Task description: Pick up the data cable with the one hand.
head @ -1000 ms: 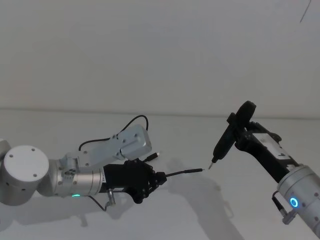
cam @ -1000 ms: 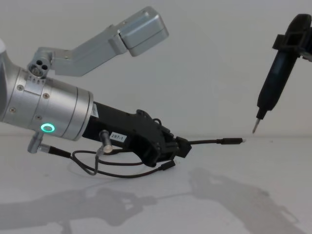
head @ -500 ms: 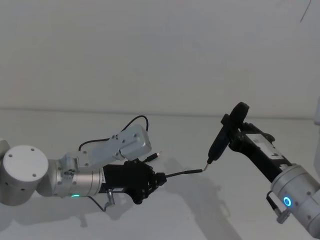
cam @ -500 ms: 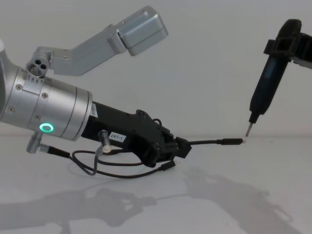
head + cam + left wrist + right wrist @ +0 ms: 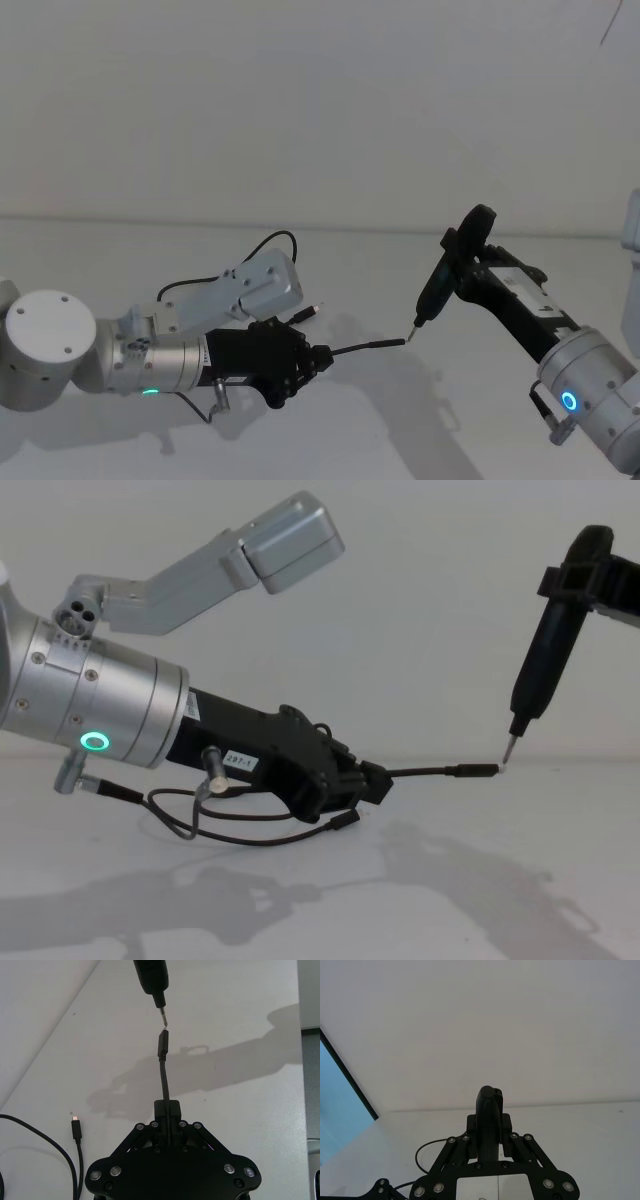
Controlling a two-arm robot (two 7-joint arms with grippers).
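Observation:
My left gripper point(image 5: 318, 357) point(image 5: 375, 783) point(image 5: 167, 1107) hovers low over the white table, shut on the data cable point(image 5: 430, 772) point(image 5: 365, 345) point(image 5: 163, 1077). One branch sticks straight out of the jaws and ends in a dark plug point(image 5: 477, 771) point(image 5: 163, 1042). The rest of the cord loops under the arm point(image 5: 230, 825), with another plug point(image 5: 76, 1127) lying on the table. My right gripper point(image 5: 489, 1125) point(image 5: 475, 268) is shut on a slim black pointed tool point(image 5: 540, 680) point(image 5: 440, 285). The tool's tip point(image 5: 163, 1020) sits right at the end of the outstretched plug.
The white table point(image 5: 330, 440) meets a plain white wall point(image 5: 300, 120) behind. The left arm's grey camera block point(image 5: 290, 540) juts up above the gripper. A blue panel point(image 5: 340, 1110) shows at one side of the right wrist view.
The right arm has carried the pointed tool leftward and slightly down, bringing its tip to the cable's outstretched plug. The left arm and the cable have stayed put.

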